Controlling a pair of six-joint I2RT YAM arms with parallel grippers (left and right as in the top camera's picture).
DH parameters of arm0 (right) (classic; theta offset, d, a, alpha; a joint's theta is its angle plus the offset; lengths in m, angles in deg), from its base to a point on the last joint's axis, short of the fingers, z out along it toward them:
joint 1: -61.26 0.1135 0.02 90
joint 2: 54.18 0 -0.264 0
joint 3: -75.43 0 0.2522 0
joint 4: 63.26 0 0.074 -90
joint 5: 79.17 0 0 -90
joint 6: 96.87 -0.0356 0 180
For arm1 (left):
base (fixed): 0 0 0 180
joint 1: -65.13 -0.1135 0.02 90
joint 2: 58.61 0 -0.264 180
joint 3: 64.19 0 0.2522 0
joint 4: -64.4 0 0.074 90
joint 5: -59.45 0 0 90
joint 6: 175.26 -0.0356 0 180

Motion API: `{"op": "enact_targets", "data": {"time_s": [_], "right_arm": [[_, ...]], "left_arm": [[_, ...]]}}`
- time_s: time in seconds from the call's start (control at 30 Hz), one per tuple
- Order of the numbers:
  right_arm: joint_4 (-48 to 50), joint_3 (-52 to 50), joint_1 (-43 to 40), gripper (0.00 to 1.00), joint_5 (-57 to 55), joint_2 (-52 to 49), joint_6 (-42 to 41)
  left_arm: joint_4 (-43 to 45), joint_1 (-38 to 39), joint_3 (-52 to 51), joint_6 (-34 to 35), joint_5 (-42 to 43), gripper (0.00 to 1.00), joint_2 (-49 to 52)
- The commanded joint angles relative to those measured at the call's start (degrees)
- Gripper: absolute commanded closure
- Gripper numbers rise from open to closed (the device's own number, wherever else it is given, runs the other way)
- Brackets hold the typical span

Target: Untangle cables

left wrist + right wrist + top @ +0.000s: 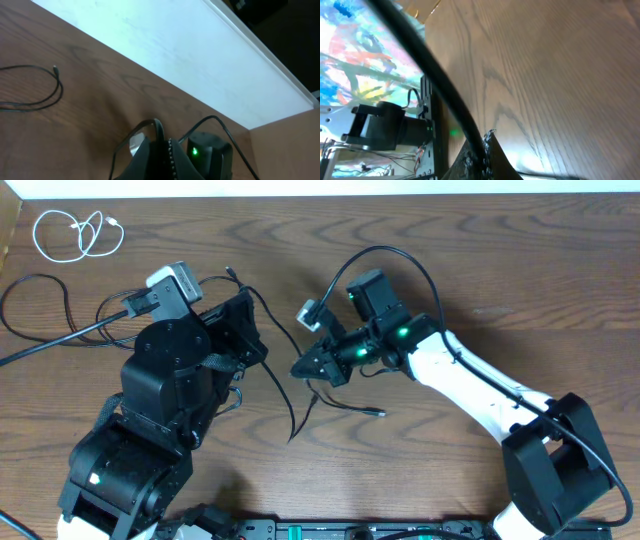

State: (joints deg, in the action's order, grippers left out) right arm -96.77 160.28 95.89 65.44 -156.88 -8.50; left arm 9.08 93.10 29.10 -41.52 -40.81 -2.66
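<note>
A thin black cable (292, 415) runs across the table's middle between both grippers, with one plug end (380, 413) lying below the right gripper. My left gripper (258, 350) is shut on a black cable (156, 125), which passes between its jaws (160, 147). My right gripper (302, 367) faces it closely and is shut on a black cable (435, 75) that rises up and left from its jaws (482, 152). The short white cable (75, 232) lies coiled alone at the far left corner. Another stretch of thin black cable with a plug end (50, 95) lies on the wood.
The thick black wire of the left arm (40, 310) loops over the table's left side. The right arm's own wire (400, 260) arches above its wrist. The table's far edge (200, 60) is a pale strip. A rail (350, 530) runs along the front edge.
</note>
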Motion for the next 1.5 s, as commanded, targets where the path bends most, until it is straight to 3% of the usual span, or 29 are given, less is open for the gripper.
{"op": "enact_targets", "data": {"time_s": [0.0,0.13,0.8,1.1,1.47], "right_arm": [[0.7,0.4,-0.2,0.99,0.2,0.8,-3.2],[0.7,0.4,0.0,0.99,0.5,0.8,-6.3],[0.2,0.5,8.9,0.99,8.7,4.4,-10.7],[-8.7,0.5,9.9,0.99,-15.6,8.5,-9.9],[-10.8,0.5,10.3,0.96,-18.3,8.5,-9.0]], "left_arm": [[-0.5,-0.1,0.3,0.5,-5.7,0.93,-0.3],[-1.1,-0.1,0.3,0.5,-8.9,0.93,-0.3],[-1.9,-8.0,0.3,0.5,-8.9,0.93,0.9],[-1.9,-10.0,0.3,0.5,-8.9,0.93,1.1],[-4.0,-12.5,0.3,1.4,-8.9,0.93,1.1]]}}
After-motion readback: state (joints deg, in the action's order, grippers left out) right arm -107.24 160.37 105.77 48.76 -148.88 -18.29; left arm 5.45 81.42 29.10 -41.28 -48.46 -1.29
